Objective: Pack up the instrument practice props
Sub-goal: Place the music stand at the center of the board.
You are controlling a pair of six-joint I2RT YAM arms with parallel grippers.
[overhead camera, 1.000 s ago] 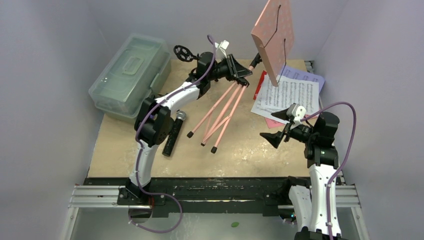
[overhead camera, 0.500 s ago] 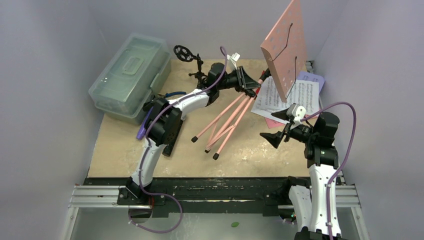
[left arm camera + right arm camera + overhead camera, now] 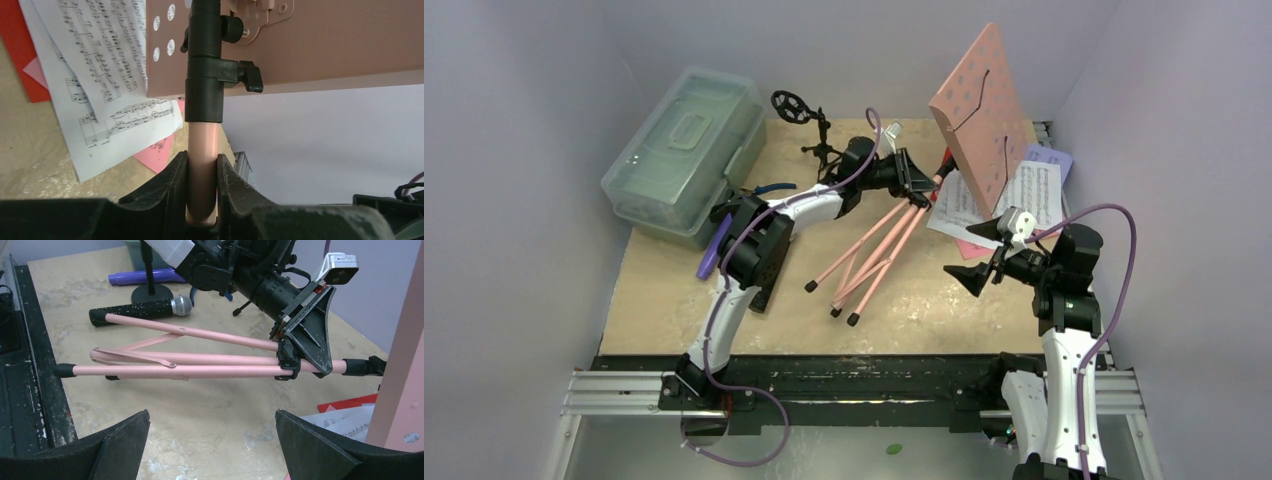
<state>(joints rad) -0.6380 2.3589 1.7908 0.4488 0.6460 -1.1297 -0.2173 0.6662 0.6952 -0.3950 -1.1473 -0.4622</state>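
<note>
Pink music rack [image 3: 979,110] leans over the sheet-music pages [image 3: 1039,190] at the table's [image 3: 674,290] far right; the left gripper [image 3: 201,170] clamps its pole, while the right gripper [image 3: 976,253] hangs near, jaws wide, holding nothing

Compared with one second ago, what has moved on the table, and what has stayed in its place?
The left pincer, shut on the pole of the pink music stand, carried it rightward and nearer; its feet followed. The left arm's elbow shifted, uncovering the purple marker. The open right pincer, plastic case and music sheets stayed.
</note>
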